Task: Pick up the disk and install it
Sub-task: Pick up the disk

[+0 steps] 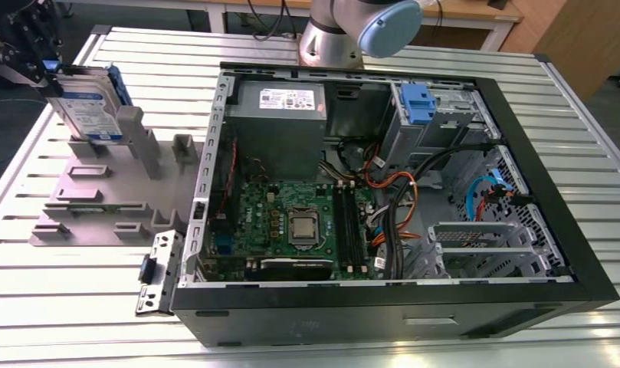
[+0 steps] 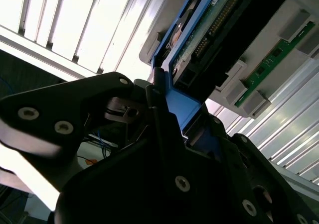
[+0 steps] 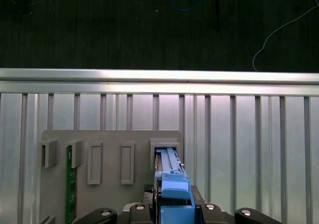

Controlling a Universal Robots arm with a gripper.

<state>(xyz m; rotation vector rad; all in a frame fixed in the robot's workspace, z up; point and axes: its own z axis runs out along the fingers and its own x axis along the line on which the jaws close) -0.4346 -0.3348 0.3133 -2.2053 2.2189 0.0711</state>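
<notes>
The disk, a silver drive with a blue-and-white label in a blue carrier, stands on edge at the far corner of the grey slotted holder, at the exterior view's left. My gripper is at its upper end, black fingers shut on the blue handle. In the second wrist view the blue handle sits clamped between the fingers, with the disk's circuit-board side beyond. In the first wrist view the disk runs edge-on from my gripper into the holder's slot.
An open computer case lies on the slatted aluminium table, at the exterior view's right of the holder. Inside are a motherboard, cables, and a drive bay holding a blue carrier. A green memory stick stands in the holder.
</notes>
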